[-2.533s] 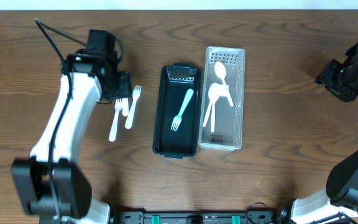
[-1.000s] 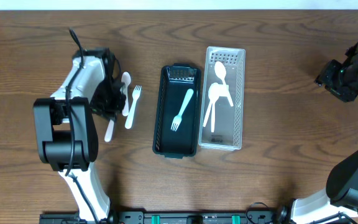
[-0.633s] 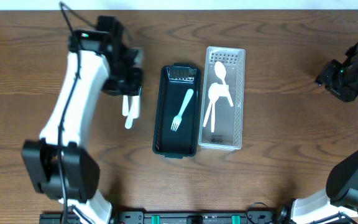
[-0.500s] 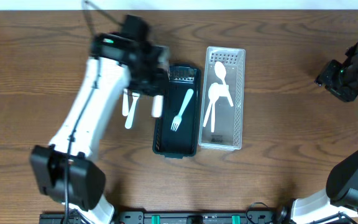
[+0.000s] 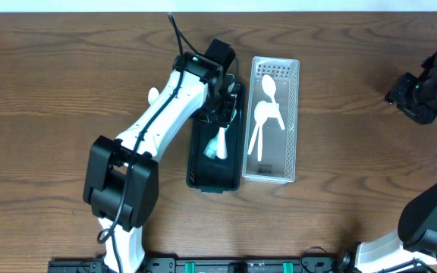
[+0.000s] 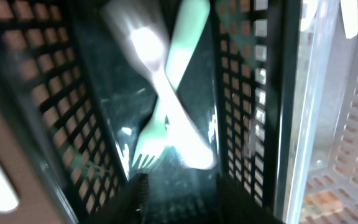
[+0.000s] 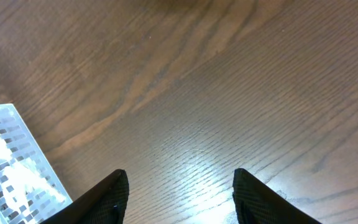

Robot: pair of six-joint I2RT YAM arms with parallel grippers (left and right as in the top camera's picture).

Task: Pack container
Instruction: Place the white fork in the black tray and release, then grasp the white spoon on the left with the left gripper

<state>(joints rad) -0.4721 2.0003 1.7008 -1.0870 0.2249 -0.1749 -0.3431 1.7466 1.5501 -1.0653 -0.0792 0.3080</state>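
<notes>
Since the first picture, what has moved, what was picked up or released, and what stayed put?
The left hand swung right from beside the black bin to above it, carrying a white fork, which now lies across the mint fork inside, apparently released. The clear bin, the spoons and the right hand stayed put.

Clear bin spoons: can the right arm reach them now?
Probably yes: the clear bin is open-topped, bare table lies toward the right gripper, and the left gripper is over the black bin.
</notes>
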